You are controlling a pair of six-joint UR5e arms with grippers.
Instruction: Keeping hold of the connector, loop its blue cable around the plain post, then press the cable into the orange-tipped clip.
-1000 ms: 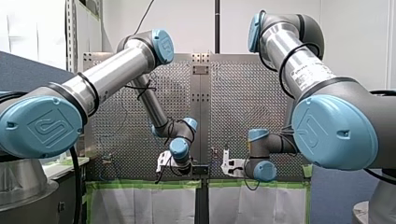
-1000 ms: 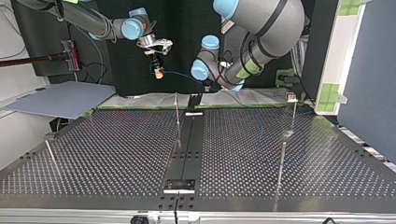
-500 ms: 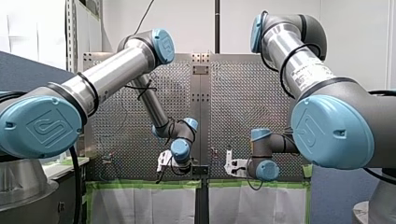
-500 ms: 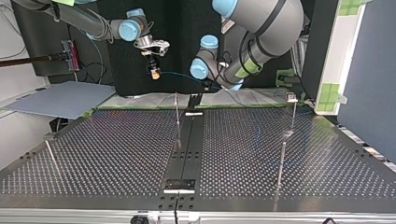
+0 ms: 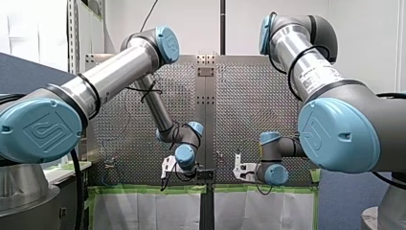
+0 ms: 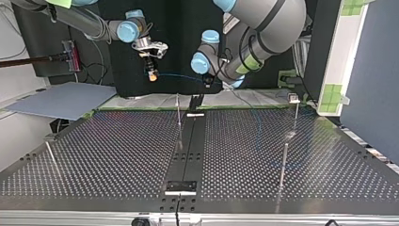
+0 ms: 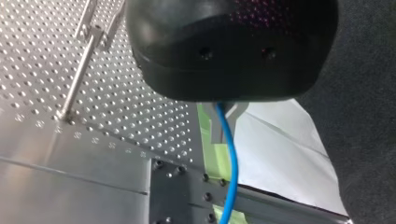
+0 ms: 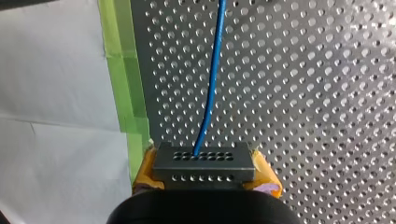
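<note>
Perforated table [image 6: 117,155], thin posts set upright on it. The connector [image 8: 204,162] is clamped between the yellow pads [image 8: 144,171] of the right gripper [image 8: 204,170], held in the air by the table's far edge in the top view. The blue cable [image 8: 212,79] is strung across to the left gripper [image 7: 228,119]; that gripper's state cannot be told. The nearest post [image 6: 179,115] is not yet looped and the clip is not made out. Both steps are judged outstanding.

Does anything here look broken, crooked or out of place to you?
Nothing stands out. The connector sits square between the right end effector and its yellow pads. The blue cable leaves it in a smooth line over the table, with no kink or fraying visible.
</note>
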